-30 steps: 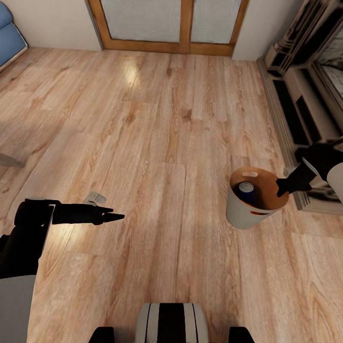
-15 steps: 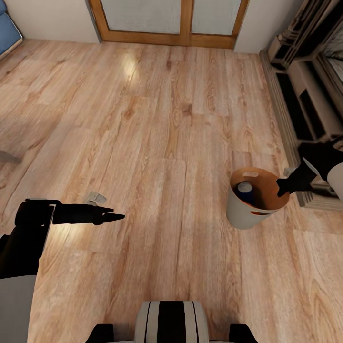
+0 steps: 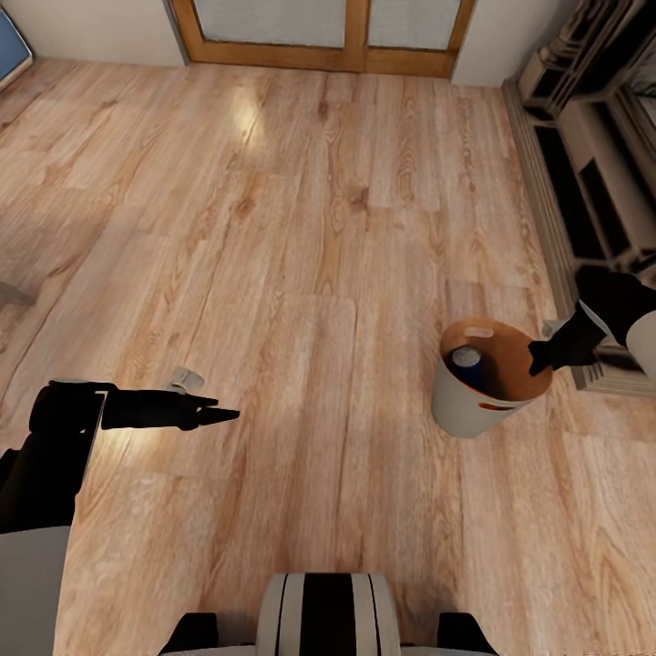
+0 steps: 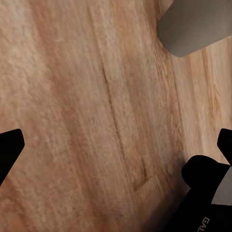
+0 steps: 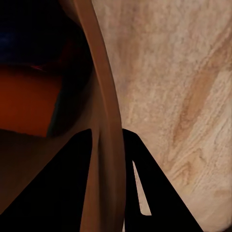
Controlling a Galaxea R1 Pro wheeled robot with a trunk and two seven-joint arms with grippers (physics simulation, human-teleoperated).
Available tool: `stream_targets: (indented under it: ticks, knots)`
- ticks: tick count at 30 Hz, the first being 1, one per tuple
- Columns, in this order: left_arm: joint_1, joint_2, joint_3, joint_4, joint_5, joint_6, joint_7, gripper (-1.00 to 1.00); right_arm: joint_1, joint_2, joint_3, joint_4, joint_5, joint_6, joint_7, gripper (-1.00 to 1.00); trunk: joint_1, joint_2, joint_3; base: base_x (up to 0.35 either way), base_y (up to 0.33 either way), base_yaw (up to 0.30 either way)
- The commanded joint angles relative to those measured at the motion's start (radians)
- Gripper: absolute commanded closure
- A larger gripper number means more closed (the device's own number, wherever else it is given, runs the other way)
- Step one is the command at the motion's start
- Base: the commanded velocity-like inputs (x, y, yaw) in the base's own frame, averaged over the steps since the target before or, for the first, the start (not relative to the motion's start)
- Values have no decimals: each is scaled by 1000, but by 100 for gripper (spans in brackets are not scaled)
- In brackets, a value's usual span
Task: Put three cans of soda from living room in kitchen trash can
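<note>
The off-white tash can (image 3: 460, 405) hangs above the wood floor at the right, its brown inside showing. My right gripper (image 3: 538, 360) is shut on its rim (image 5: 104, 111), one finger inside and one outside. A dark blue can of soda (image 3: 467, 357) stands in the bucket, and an orange can (image 5: 24, 104) lies beside it in the right wrist view. The third can is hidden. My left gripper (image 3: 223, 415) reaches out over bare floor at the left, open and holding nothing, its fingertips (image 4: 9, 147) far apart.
Wood-framed glass doors (image 3: 328, 36) close the far wall. The fireplace surround (image 3: 592, 182) and its step run along the right side, close to the right arm. A blue sofa corner (image 3: 9, 50) shows at the far left. Warm wood floor (image 3: 301, 255) spreads between them.
The whole view has shifted: doors, sofa and fireplace sit higher in the picture, so the camera has moved. Both arms and the held bucket keep their places in the view.
</note>
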Motion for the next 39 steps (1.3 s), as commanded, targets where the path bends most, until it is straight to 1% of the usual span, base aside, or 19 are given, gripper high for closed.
stream_targets:
  ticks: [1,6,13,19,27,28,39]
  knots:
    - [0,0,0,0,0,0,0,-100,1,0,-5,1,-11,5,1,100,1,0,-4,0,0,0]
    - [0,0,-1,0,0,1,0,-100,1,-3,-5,1,-11,5,1,100,3,-1,-23,0,0,0]
    - [0,0,-1,0,0,0,0,-100,1,-10,-5,1,-9,5,1,100,3,-1,-23,0,0,0]
    - [0,0,-1,0,0,0,0,-100,1,-22,-4,1,-9,5,1,100,3,-1,-23,0,0,0]
    - [0,0,-1,0,0,0,-1,-100,1,-26,-4,1,-9,5,1,100,3,-1,-23,0,0,0]
    - [0,0,-1,0,0,0,-1,-100,1,-26,-4,1,-9,5,1,-100,3,-1,-23,0,0,0]
    - [0,0,-1,0,0,0,-1,-100,1,-27,-4,1,-9,5,1,-100,3,-1,-23,0,0,0]
